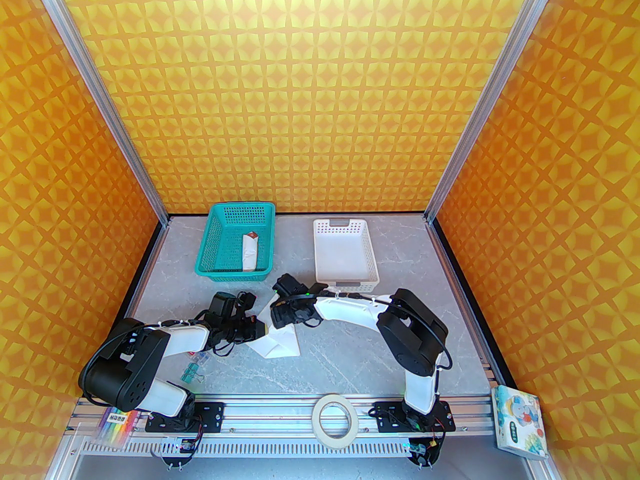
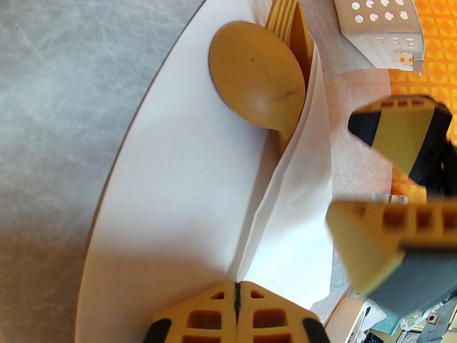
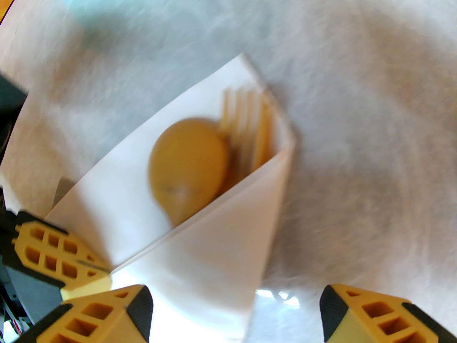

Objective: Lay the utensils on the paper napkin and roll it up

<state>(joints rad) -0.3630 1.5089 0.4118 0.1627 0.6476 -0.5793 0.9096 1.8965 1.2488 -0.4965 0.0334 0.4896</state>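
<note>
Left wrist: left fingers (image 2: 207,316) pinch paper napkin (image 2: 171,191) fold; right fingers (image 3: 371,316) spread.

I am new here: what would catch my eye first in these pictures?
The tan wooden spoon and fork lie together in the fold of the white paper napkin in the middle of the table. The left tool is shut on the napkin's fold, and the right tool hangs open over it.

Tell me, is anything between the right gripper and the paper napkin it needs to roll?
Nothing visible. The open right gripper hangs right over the folded paper napkin. The left gripper pinches the napkin's edge off to one side, and the spoon and fork lie tucked inside the fold.
</note>
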